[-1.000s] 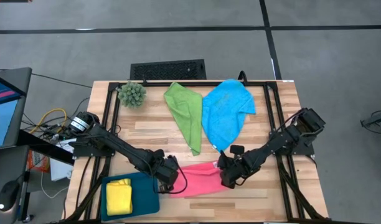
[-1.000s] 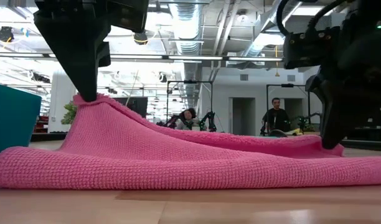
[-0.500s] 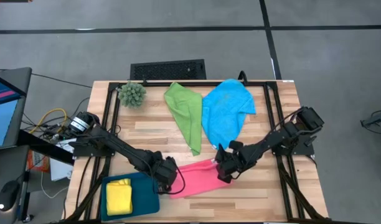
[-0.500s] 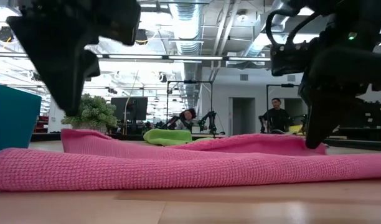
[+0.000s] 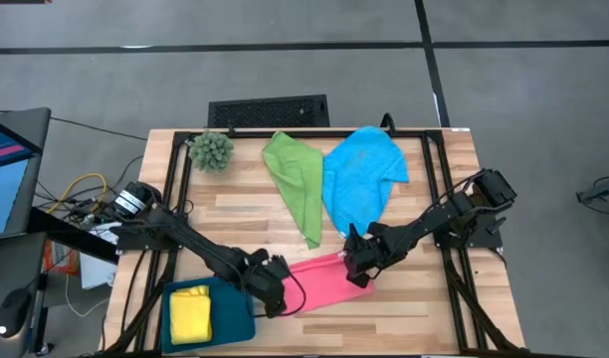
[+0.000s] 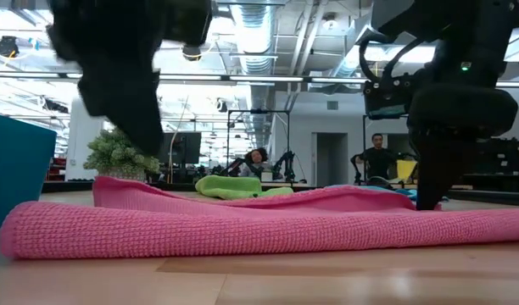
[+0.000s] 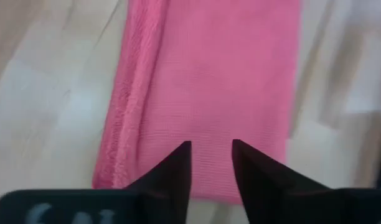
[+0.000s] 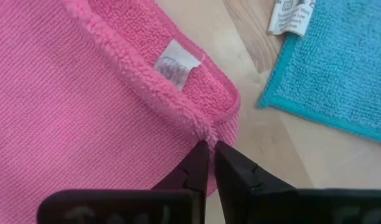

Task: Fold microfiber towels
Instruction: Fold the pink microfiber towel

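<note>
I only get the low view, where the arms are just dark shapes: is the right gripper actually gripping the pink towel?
Observer: Yes. The right gripper is pinched on the hem of the pink towel, close to its label.
Operator: And the left?
Observer: The left gripper is open above the same towel, holding nothing.
Operator: What's in the teal tray?
Observer: A folded yellow towel lies in that tray.

Wooden table (image 5: 235,209) with towels (image 5: 319,283), tray (image 5: 230,303)
</note>
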